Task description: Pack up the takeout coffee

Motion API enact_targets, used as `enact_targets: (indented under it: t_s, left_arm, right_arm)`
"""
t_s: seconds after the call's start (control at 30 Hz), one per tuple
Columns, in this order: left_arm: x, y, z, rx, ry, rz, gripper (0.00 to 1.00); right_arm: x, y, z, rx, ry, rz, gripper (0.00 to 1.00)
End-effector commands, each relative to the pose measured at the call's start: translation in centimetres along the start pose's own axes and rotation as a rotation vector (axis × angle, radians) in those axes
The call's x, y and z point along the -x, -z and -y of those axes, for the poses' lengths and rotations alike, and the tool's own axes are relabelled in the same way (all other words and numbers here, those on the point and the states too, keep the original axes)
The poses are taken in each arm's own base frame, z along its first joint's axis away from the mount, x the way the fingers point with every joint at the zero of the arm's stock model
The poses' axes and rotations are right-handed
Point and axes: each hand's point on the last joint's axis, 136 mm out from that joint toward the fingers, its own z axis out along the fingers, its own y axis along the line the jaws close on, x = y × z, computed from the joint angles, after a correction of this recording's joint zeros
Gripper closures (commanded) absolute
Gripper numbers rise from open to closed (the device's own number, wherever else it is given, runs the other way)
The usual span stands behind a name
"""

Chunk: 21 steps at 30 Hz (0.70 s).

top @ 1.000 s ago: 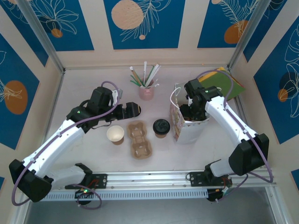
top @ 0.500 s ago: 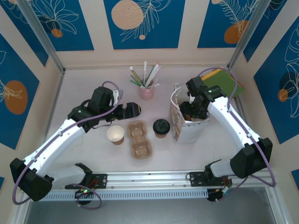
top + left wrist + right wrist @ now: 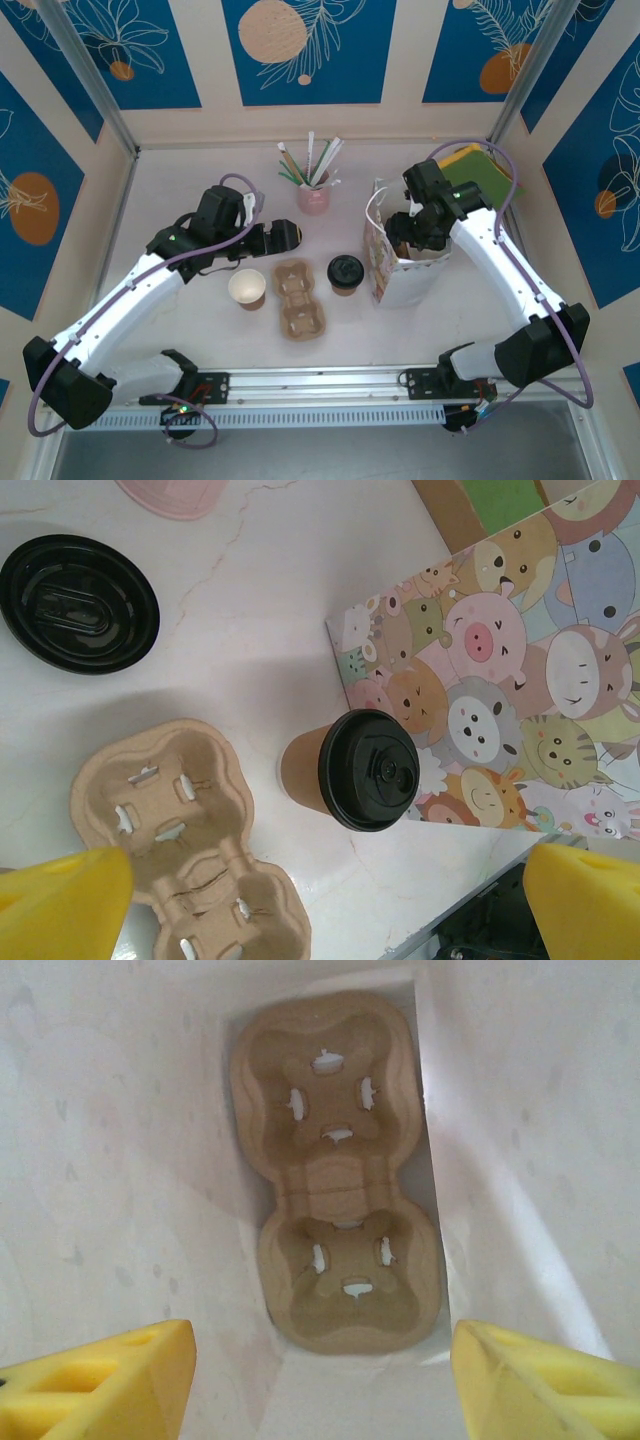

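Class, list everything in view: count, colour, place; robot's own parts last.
cartoon-animal paper bag: 1, multicoloured, right of centre
moulded pulp cup trays: 2, tan, one on table, one inside bag
lidded brown kraft paper cup: 1, brown and black, beside bag
lidless brown paper cup: 1, brown, left of tray
loose round black plastic lid: 1, black, beyond tray
pink cup of straws: 1, pink, far centre
green-yellow flat sheets: count unclear, far right
left hand: 1, yellow fingers, open
right hand: 1, yellow fingers, open
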Motion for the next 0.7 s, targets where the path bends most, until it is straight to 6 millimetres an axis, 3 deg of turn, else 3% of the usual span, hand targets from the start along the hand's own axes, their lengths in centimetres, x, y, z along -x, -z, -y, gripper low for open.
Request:
enact_targets:
  t_s: [0.0,0.5,0.63,0.67]
  left_arm:
    - [0.71,0.53,1.53,-0.043,-0.040,0.015,0.00]
    - [0.57,0.52,1.94,-0.039,-0.067,0.016,0.00]
    - [0.57,0.51,1.93,-0.037,-0.065,0.017,0.00]
    - [0.58,0.51,1.94,-0.037,-0.066,0.017,0.00]
  right_arm:
    - [0.42,1.67,0.21,0.010,-0.022,0.043,0.32]
    - [1.04,1.99,0.54,0.035,-0.046,0.064,0.32]
    - [0.87,2.03,0.45,0.041,-0.046,0.058,0.36]
    - [0.81,2.03,0.49,0.042,-0.047,0.057,0.42]
